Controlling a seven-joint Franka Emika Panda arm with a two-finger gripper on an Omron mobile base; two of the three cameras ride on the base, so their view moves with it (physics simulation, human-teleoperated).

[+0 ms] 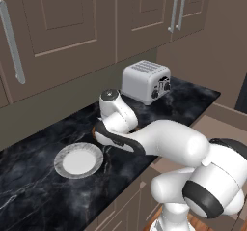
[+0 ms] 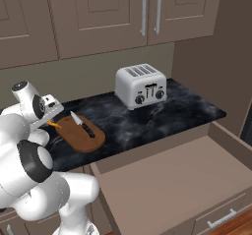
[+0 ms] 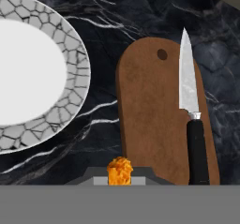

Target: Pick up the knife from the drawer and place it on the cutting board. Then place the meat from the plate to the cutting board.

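A: Orange-brown strip of meat (image 3: 119, 171) sits pinched in the gripper (image 3: 119, 178), beside the oblong wooden cutting board (image 3: 150, 120).
B: Carry it over bare wood, clear of the black-handled knife (image 3: 192, 120), then release low.

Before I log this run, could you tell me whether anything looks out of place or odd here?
The drawer stands pulled out and holds nothing. Otherwise tidy: the knife lies flat along one edge of the board, the plate is bare, and the meat sits pinched in the gripper above the counter.
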